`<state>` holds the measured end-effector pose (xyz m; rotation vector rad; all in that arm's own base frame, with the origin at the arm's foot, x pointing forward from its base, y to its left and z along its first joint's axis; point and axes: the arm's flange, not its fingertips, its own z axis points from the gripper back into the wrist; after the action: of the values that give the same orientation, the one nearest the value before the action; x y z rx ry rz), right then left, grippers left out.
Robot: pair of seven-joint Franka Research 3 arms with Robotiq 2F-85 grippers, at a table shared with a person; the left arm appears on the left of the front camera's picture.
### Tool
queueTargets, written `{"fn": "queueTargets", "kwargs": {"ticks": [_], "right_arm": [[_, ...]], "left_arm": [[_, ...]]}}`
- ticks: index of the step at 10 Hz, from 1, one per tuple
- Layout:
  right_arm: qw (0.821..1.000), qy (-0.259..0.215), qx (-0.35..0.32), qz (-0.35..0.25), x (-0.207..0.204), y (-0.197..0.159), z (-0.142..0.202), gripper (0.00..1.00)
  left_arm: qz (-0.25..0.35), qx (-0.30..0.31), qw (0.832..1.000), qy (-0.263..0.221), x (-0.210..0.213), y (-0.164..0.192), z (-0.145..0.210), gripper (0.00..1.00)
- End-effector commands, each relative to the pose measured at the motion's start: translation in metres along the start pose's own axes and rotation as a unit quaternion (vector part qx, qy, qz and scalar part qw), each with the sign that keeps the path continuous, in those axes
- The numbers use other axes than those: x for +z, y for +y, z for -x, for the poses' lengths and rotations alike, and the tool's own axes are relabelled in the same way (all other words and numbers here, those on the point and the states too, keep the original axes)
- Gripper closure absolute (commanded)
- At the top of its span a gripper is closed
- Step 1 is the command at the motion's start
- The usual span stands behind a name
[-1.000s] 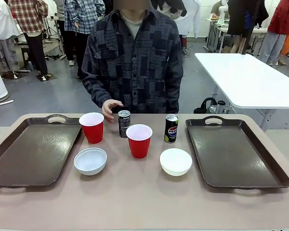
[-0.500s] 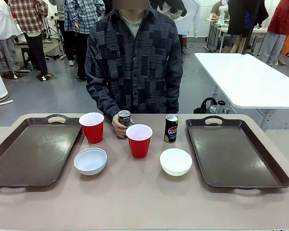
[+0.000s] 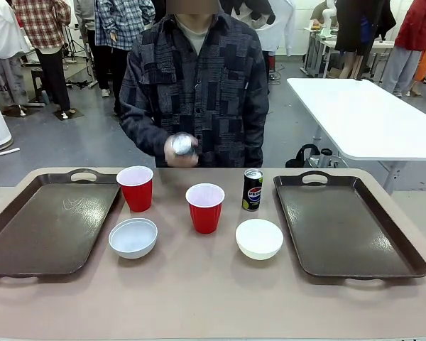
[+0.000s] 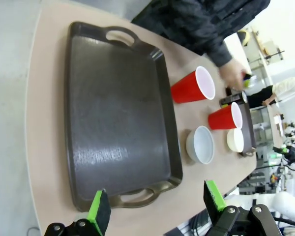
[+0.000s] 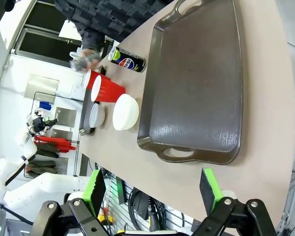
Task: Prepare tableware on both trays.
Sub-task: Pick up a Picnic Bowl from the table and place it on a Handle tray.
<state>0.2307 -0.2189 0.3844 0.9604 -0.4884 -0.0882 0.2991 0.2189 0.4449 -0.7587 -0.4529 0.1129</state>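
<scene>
The two red cups look light and thin-walled, so I judge that a hard squeeze will bend them. The safe hold is across the body, a little under the rim, with soft force. Taking 12 o'clock as toward the person, the left red cup (image 3: 136, 188) stands at about 10 o'clock from the middle of the table (image 3: 199, 298), just beside the left tray (image 3: 50, 227). The right red cup (image 3: 205, 207) stands near the middle, slightly toward 12 o'clock. Both are upright, red outside and white inside.

The bowls seem stiff, smooth and low, so I would take each by its rim, one finger inside and one outside. The left bowl (image 3: 133, 237) is at about 9 o'clock. The right bowl (image 3: 259, 238) is at about 3 o'clock, between the middle and the right tray (image 3: 348, 227). Both are small and round, the left pale blue and the right white.

The cans are slim, smooth cylinders, probably slippery, and heavier if full, which I cannot tell. The middle of the body is the best place to grip. The Pepsi can (image 3: 252, 190), dark with a blue logo, stands upright at about 1 o'clock. The second can (image 3: 182, 144) is in the person's hand (image 3: 177, 155), lifted above the far edge at 12 o'clock, and it is blurred.

The trays are dark brown with raised rims and handle holes, and no tableware lies on them yet. The left gripper (image 4: 156, 201) and the right gripper (image 5: 151, 188) have their jaws spread wide and hold nothing. Each looks down on its own tray.
</scene>
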Motion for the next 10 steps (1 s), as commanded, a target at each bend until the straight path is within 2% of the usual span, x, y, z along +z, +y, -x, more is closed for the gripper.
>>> {"fn": "queueTargets", "kwargs": {"ticks": [1,4,5,7,10], "right_arm": [[1.000,-0.002,-0.005,-0.006,-0.001,-0.001,0.000,0.00],[1.000,0.000,0.000,0.000,0.000,0.000,0.000,0.00],[0.999,0.016,0.028,0.040,-0.021,0.028,0.014,0.00],[0.988,0.059,0.065,0.125,-0.083,0.094,0.033,0.00],[0.964,0.115,0.077,0.226,-0.190,0.158,0.056,0.00]], "left_arm": [[0.007,0.000,1.000,-0.003,0.001,0.002,0.000,0.00],[0.007,0.000,1.000,-0.003,0.001,0.002,0.000,0.00],[0.007,0.000,1.000,-0.003,0.001,0.002,0.000,0.00],[0.007,0.000,1.000,-0.003,0.001,0.002,0.000,0.00],[0.007,0.000,1.000,-0.003,0.001,0.002,0.000,0.00]]}}
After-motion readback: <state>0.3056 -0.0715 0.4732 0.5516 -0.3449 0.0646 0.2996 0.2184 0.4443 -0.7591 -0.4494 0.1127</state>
